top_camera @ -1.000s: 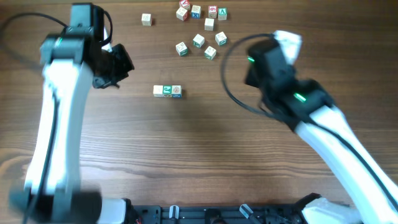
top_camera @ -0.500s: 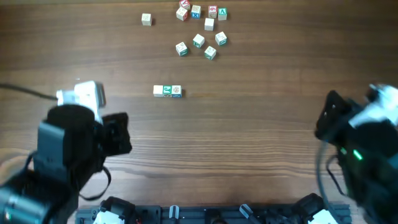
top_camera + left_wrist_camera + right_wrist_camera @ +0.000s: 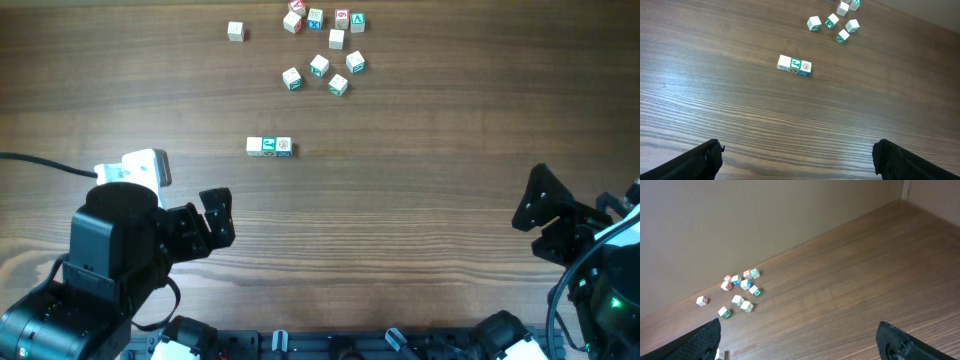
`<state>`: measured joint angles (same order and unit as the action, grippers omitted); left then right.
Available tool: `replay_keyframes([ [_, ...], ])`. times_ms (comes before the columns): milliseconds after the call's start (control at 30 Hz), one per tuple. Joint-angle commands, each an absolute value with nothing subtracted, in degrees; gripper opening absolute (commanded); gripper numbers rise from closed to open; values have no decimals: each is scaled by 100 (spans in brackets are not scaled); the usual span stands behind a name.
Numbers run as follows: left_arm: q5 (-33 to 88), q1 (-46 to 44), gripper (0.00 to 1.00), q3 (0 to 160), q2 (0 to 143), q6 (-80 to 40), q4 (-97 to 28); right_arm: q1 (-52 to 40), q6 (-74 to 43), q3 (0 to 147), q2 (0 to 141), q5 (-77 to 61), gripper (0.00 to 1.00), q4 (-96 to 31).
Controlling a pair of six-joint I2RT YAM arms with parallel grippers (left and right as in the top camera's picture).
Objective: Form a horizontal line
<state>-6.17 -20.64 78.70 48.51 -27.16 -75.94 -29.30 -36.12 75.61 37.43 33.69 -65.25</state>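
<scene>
The horizontal line (image 3: pixel 269 146) is a row of three pale cubes touching side to side, green mark in the middle, lying mid-table. In the left wrist view the line (image 3: pixel 794 65) lies far ahead of the fingers. My left gripper (image 3: pixel 207 226) sits near the front left, open and empty; its dark fingertips (image 3: pixel 702 160) stand wide apart around the left gripper's gap (image 3: pixel 800 162). My right gripper (image 3: pixel 545 222) is at the front right, open and empty. The right gripper (image 3: pixel 800 345) frames bare wood between its fingers.
Several loose letter cubes (image 3: pixel 320 50) with red, blue and green marks are scattered at the table's far side, one single cube (image 3: pixel 235 31) off to their left. The same cluster (image 3: pixel 740 287) lies near a beige wall (image 3: pixel 765 220). A black cable (image 3: pixel 40 163) trails at left.
Both arms have drawn back from beside the cubes to the table's front corners. Both grippers went from shut to wide open. The three-cube row has not moved.
</scene>
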Motion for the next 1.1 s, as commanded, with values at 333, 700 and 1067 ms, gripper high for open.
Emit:
replay_keyframes([
  [333, -692, -2106, 100, 7830, 4816, -2768, -7594, -2803, -3614, 7568, 3686, 3472, 100, -6558],
  [700, -694, -2106, 100, 7830, 4816, -2766, -7592, -2056, -3616, 7557, 3065, 3339, 100, -6648],
  [1067, -692, -2106, 100, 7830, 4816, -2766, -7592, -1347, -1581, 4764, 993, 1122, 100, -2589],
])
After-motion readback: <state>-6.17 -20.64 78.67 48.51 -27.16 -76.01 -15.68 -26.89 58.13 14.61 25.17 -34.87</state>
